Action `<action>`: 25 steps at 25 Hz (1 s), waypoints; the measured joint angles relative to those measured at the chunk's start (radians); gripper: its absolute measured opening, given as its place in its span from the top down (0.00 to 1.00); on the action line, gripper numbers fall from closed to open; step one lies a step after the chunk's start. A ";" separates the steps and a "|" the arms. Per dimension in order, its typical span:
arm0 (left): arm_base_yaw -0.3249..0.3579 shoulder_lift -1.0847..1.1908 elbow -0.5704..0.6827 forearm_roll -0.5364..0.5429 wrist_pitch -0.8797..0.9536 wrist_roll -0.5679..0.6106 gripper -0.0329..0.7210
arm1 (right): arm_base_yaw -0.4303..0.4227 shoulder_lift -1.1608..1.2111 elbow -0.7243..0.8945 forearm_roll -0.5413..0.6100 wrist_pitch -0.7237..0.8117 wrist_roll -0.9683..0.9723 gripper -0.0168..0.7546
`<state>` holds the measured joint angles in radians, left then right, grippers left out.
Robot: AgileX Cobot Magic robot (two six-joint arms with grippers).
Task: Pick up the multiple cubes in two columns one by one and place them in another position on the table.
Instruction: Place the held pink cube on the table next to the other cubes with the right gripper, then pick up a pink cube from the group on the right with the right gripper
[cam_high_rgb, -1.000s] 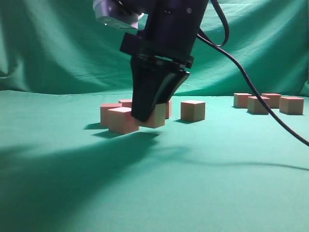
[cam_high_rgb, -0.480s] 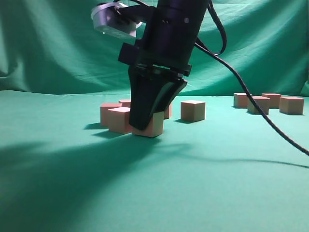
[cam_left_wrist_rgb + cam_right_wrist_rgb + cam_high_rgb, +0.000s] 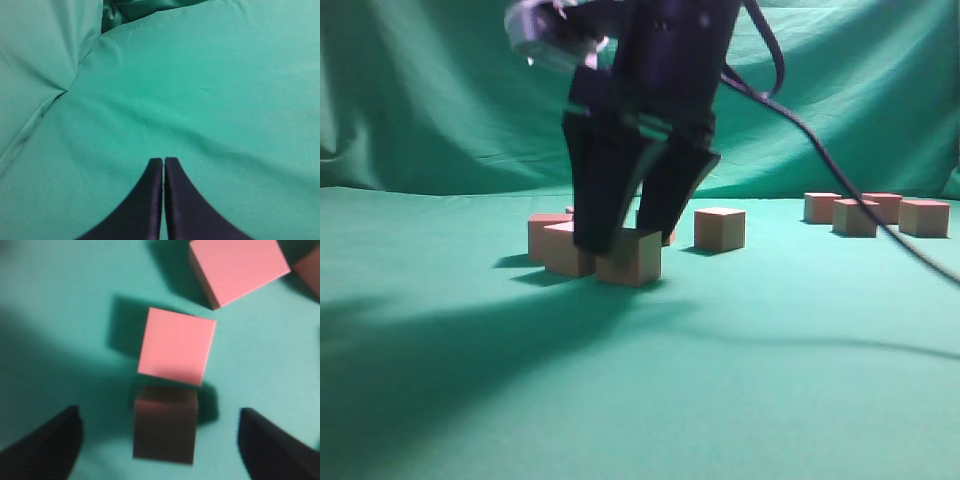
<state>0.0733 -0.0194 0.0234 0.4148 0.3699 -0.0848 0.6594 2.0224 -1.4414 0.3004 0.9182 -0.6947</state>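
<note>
Right gripper (image 3: pixel 625 240) spread wide, fingers clear of cube (image 3: pixel 631 257) sitting on table (image 3: pixel 740 360) between them, just under tips. Second cube (image 3: pixel 177 346) touching it on far side; third (image 3: pixel 237 269) beyond. Left gripper (image 3: pixel 163 161) pressed together, empty, over bare cloth.

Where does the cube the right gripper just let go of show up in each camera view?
Exterior view: released cube on the table, left of centre, under the right gripper.
Left wrist view: not in it; only green cloth.
Right wrist view: bottom centre, shaded, between the fingertips.
Shared landmark: neighbouring cube touching it.
</note>
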 joint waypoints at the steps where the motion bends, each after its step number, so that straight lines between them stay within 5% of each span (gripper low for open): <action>1: 0.000 0.000 0.000 0.000 0.000 0.000 0.96 | 0.000 0.000 -0.035 -0.013 0.043 0.015 0.22; 3: 0.000 0.000 0.000 0.000 0.000 0.000 0.96 | 0.000 0.000 -0.124 -0.037 0.163 0.066 0.13; 10: 0.000 0.000 0.000 0.000 0.000 0.000 0.96 | 0.000 -0.014 -0.407 -0.114 0.307 0.231 0.14; 15: 0.000 0.000 0.000 0.000 0.000 0.000 0.96 | -0.005 -0.095 -0.452 -0.366 0.322 0.391 0.14; 16: 0.000 0.000 0.000 0.000 0.000 0.000 0.96 | -0.016 -0.116 -0.452 -0.413 0.325 0.428 0.21; 20: 0.000 0.000 0.000 0.000 0.000 0.000 0.96 | -0.132 -0.179 -0.452 -0.512 0.325 0.564 0.29; 25: 0.000 0.000 0.000 0.000 0.000 0.000 0.96 | -0.335 -0.188 -0.439 -0.433 0.328 0.661 0.28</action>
<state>0.0733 -0.0194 0.0234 0.4148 0.3699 -0.0848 0.3249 1.8340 -1.8807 -0.1323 1.2466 -0.0337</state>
